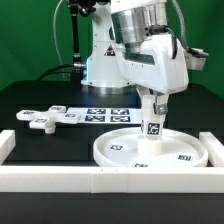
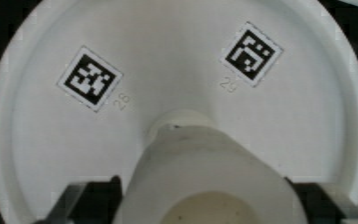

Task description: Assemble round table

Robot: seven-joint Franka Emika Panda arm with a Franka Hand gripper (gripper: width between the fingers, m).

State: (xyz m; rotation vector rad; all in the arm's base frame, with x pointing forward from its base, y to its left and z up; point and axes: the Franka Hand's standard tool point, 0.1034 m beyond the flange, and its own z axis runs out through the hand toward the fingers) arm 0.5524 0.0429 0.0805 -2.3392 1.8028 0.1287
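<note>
The large rimmed white disc lies flat on the black table behind the white border bar. The short cylindrical leg stands upright on the disc's middle, a tag on its side. My gripper comes straight down over the leg and is shut on its upper part. In the wrist view the leg runs down to the disc, with my fingers pressed on both its sides. The cross-shaped foot piece lies flat on the table at the exterior view's left.
The marker board lies behind the disc. A long white border bar runs along the front, with side bars at both ends. The arm's base stands at the back.
</note>
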